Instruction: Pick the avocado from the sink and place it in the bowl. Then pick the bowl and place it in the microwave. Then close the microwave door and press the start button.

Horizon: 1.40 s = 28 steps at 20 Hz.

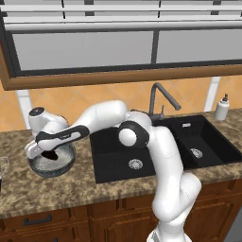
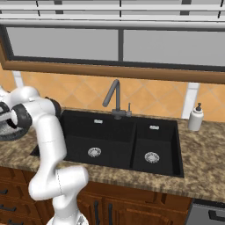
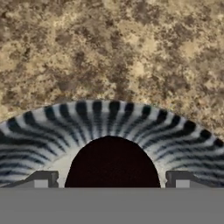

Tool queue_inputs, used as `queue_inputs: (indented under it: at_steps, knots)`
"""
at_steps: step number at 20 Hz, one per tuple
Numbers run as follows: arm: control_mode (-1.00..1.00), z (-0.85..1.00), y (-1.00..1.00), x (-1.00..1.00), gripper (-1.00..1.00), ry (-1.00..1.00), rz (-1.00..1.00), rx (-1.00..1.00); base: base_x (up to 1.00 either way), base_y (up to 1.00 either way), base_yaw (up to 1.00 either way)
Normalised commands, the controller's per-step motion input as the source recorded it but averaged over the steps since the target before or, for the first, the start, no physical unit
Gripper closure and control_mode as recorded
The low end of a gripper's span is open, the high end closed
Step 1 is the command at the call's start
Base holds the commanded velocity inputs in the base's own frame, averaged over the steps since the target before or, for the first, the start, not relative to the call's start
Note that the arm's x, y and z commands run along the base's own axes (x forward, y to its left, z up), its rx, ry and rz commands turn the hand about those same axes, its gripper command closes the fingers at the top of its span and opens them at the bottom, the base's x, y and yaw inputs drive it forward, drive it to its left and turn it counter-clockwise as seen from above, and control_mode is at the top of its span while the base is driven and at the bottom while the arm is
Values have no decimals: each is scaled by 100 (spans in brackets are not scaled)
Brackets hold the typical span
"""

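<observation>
1. Black, egg-shaped avocado [image 3: 112, 162] sits between the two fingertips [image 3: 41, 179] of the tool [image 1: 48, 155], right over the pale inside of the bowl [image 1: 66, 162]. The tips stand apart on either side of the fruit, close to it, but I honestly can't tell if they're clamping it or have already let go.
2. Where stuff is: the bowl is on the granite desk [image 1: 94, 194] just left of the sink [image 1: 113, 165], toward the desk's left end. From the left base view the arm reaches across from the sink side and the tool hangs down into the bowl.
3. Progress, as I read it: avocado is out of the sink and at (or basically in) the bowl, so step one looks almost done, pending the release. Left to do: pull out, grab the bowl, carry it to the microwave, shut the door, hit start. So maybe a quarter in.
4. Orientation: in the hand view the avocado looks like a dome, with the rounded end pointing up in that picture toward the bowl's far streaked wall. Its lower part is cut off, so I'd guess the long axis runs along the tool's line of sight-ish, but can't say for sure.
</observation>
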Motion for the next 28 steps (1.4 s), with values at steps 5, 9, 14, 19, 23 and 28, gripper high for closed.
queue_inputs:
  at_steps: [5,9,14,19,23,28]
  knots:
    - [-100,24,-27,-35,-100,-3,0,2,0,0,0]
    - [-100,24,-41,-31,-100,1,-2,1,0,0,0]
    - [-100,17,-63,-31,-100,4,-9,2,0,0,0]
    - [-100,7,-51,-5,-100,0,-11,5,0,0,0]
    - [-100,0,-42,0,-100,1,-12,7,0,0,0]
    - [-100,0,-30,0,-100,1,-12,7,0,0,0]
